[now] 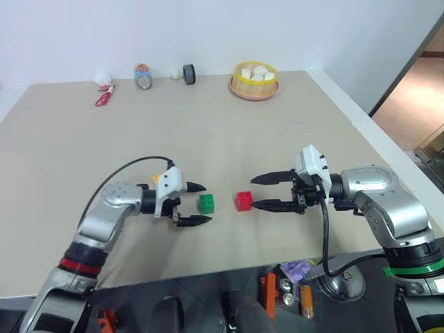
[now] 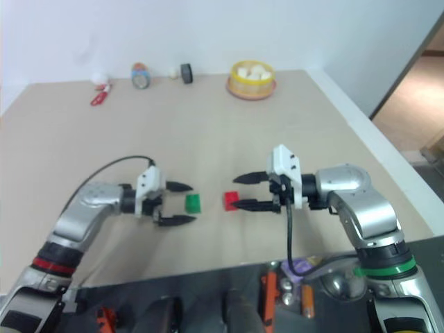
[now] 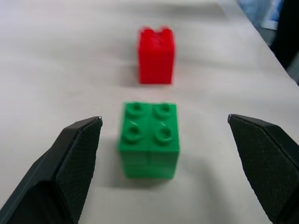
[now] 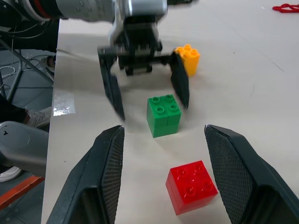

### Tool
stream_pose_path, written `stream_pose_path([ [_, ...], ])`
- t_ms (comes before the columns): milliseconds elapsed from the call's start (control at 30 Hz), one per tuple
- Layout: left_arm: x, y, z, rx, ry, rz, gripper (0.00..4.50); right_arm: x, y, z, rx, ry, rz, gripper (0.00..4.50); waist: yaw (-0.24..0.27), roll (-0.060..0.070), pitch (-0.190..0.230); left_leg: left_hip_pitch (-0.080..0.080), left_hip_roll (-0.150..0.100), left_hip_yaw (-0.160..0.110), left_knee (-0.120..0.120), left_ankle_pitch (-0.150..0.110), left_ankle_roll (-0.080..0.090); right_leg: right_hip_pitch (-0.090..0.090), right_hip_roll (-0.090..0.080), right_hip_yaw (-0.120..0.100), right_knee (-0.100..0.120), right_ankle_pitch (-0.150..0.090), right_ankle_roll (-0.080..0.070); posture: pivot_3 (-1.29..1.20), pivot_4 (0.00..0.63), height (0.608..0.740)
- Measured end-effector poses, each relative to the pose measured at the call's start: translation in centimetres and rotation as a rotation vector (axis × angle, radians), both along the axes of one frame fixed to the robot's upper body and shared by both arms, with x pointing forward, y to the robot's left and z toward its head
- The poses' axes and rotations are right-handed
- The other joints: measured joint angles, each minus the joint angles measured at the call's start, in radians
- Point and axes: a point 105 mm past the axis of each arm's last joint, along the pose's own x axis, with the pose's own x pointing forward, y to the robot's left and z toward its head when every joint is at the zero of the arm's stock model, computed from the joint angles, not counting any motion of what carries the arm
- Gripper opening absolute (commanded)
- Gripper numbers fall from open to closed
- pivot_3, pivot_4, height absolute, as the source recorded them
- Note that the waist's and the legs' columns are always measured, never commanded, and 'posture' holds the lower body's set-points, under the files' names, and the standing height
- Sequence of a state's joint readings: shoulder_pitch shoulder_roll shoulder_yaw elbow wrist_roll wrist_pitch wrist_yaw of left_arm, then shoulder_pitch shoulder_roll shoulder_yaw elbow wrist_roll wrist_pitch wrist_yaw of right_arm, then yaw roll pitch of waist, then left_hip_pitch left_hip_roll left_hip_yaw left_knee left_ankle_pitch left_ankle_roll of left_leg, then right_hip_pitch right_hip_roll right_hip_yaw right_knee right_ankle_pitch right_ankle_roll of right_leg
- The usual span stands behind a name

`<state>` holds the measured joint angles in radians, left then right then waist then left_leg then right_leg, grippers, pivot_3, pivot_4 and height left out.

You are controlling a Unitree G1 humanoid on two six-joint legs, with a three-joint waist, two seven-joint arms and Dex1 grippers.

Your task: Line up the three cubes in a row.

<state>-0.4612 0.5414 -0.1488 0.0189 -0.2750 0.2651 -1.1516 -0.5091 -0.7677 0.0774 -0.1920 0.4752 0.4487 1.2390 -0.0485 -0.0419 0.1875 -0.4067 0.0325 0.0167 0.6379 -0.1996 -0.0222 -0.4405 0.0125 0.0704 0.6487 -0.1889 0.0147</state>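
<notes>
A green cube (image 3: pixel 149 140) sits on the beige table (image 1: pixel 208 132), between the spread fingertips of my left gripper (image 1: pixel 205 203), which is open and not touching it. A red cube (image 1: pixel 243 200) stands a short gap to its right. My right gripper (image 1: pixel 252 193) is open and holds nothing. It points left, with its lower fingertip close to the red cube. A yellow-orange cube (image 4: pixel 188 58) stands just behind the left gripper, partly hidden by it in the eye views.
At the table's far edge stand a yellow basket (image 1: pixel 253 89) with white lumps, a black roll (image 1: pixel 189 73), a small tin (image 1: pixel 143 76), a white ball (image 1: pixel 103 78) and a red item (image 1: pixel 103 98). The table's front edge runs just below both grippers.
</notes>
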Motion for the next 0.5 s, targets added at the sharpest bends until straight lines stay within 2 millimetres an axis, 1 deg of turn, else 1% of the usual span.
stream_pose_path([
  [167, 1.0, 3.3, 0.4, 0.001, -0.062, 0.193, 4.46, 0.0, 0.1, 0.0, 0.007, 0.000, 0.006, 2.79, 0.001, 0.000, 0.000, 0.000, 0.000, 0.000, 0.000, 0.000, 0.000, 0.000, 0.000, 0.000, 0.000, 0.000, 0.000, 0.00, 0.150, 0.740],
  [233, 0.7, 4.5, 1.0, -0.001, -0.096, 0.246, 4.46, 0.0, 0.2, 0.0, 0.009, -0.001, 0.008, 2.79, 0.000, 0.000, 0.000, 0.000, 0.000, 0.001, 0.000, 0.000, 0.000, 0.000, 0.000, 0.000, 0.000, 0.000, 0.000, 0.00, 0.150, 0.740],
  [267, 0.2, 4.9, 1.7, -0.024, -0.108, 0.267, 4.46, 0.0, 0.2, 0.1, 0.009, -0.002, 0.009, 2.79, 0.000, 0.000, 0.000, -0.001, 0.000, 0.001, 0.000, 0.000, 0.000, 0.000, -0.001, 0.000, 0.000, 0.000, 0.000, 0.00, 0.150, 0.740],
  [400, -0.9, 5.1, 3.6, -0.105, -0.116, 0.305, 4.46, 0.2, 0.3, 0.3, 0.013, -0.006, 0.010, 2.79, 0.001, 0.000, 0.000, 0.000, 0.000, 0.001, 0.000, 0.000, 0.000, 0.000, -0.001, 0.000, 0.000, 0.000, 0.000, 0.00, 0.150, 0.740],
  [500, -2.1, 5.7, 4.9, -0.183, -0.087, 0.370, 4.46, 0.2, 0.4, 0.4, 0.018, -0.011, 0.012, 2.79, 0.001, 0.000, 0.000, 0.000, 0.000, 0.001, 0.000, 0.000, 0.000, 0.000, -0.001, 0.000, 0.000, 0.000, 0.000, 0.00, 0.150, 0.740],
])
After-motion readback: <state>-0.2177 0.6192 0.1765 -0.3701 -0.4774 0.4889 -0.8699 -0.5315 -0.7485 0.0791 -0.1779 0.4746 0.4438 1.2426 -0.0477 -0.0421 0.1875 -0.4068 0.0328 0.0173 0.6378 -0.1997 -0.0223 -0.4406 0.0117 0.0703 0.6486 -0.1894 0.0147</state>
